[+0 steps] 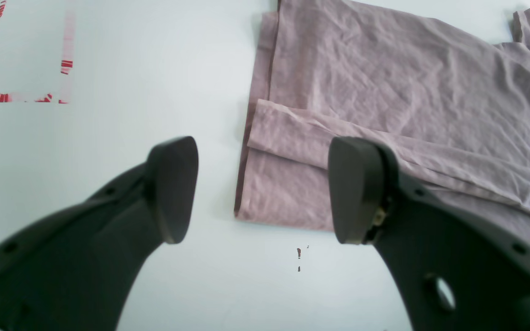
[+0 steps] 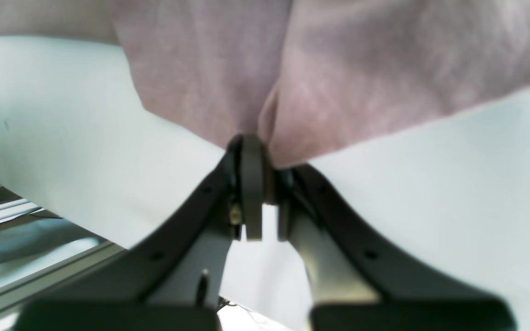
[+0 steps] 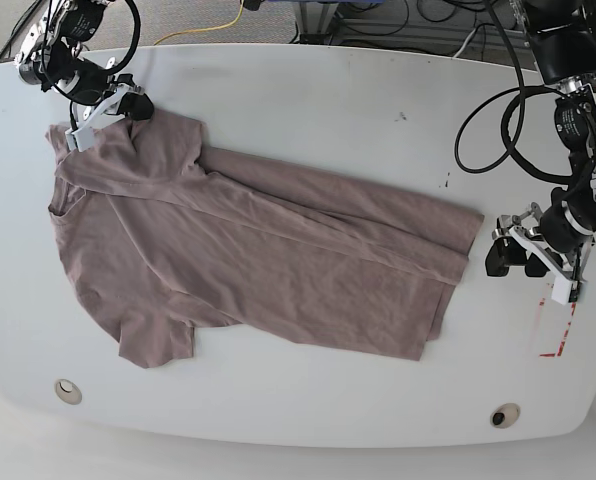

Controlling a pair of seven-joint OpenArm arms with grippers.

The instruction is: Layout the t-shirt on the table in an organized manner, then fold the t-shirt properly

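Observation:
The mauve-brown t-shirt [image 3: 268,260] lies spread on the white table [image 3: 328,90], collar at the left and hem at the right. My right gripper [image 3: 128,103] at the back left is shut on a pinch of the far sleeve. The right wrist view shows the fabric [image 2: 338,69] bunched between the closed fingers of that gripper [image 2: 265,161]. My left gripper [image 3: 498,255] is open beside the hem. In the left wrist view the open left gripper [image 1: 265,193] straddles the shirt's hem corner [image 1: 283,197], where a strip of cloth is folded over.
A red dashed mark [image 3: 558,340] lies at the right edge, also seen in the left wrist view [image 1: 25,96]. Two round holes [image 3: 68,390] [image 3: 503,415] sit near the front. Dark specks [image 1: 298,253] lie by the hem. A black cable loop [image 3: 488,130] hangs by the left arm.

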